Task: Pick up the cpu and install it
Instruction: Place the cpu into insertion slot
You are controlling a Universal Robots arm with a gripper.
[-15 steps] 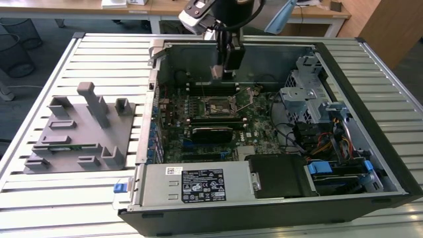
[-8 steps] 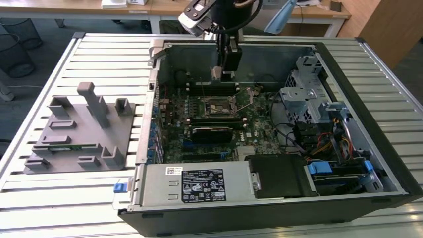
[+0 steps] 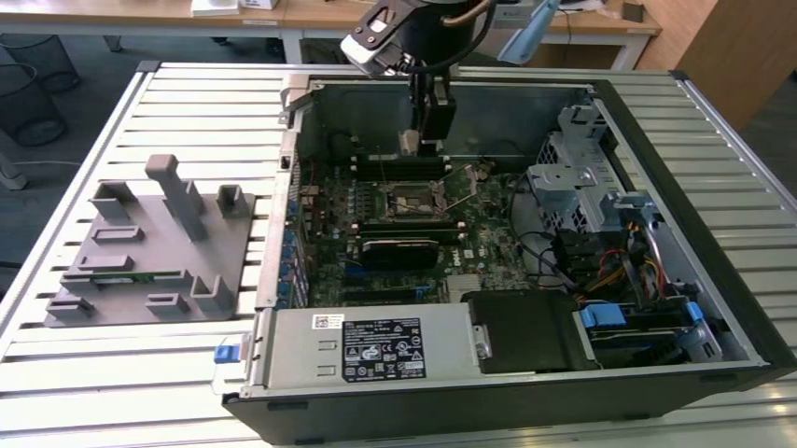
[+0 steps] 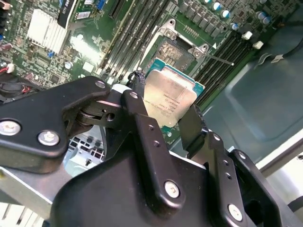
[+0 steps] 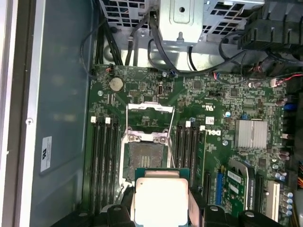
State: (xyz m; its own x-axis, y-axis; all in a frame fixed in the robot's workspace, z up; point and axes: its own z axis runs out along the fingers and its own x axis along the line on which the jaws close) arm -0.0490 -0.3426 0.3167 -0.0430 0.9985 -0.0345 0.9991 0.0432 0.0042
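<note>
A pale slatted table (image 3: 187,103) carries an open computer case (image 3: 498,415), and a green motherboard (image 5: 218,94) lies inside the case. The socket (image 5: 144,158) on the motherboard is bare, and its metal frame (image 5: 150,118) stands open. The gripper (image 4: 164,106) hangs above the socket, with its 2 black fingers (image 4: 142,123) clamped on opposite edges of the cpu (image 4: 171,97). The cpu is in the air well above the socket and is not seated in it. It is a flat square chip with a silver-grey metal top, some small dark print, and a thin blue-green rim along its 4 sides. In the first wrist view the metal top looks almost white in the light.
</note>
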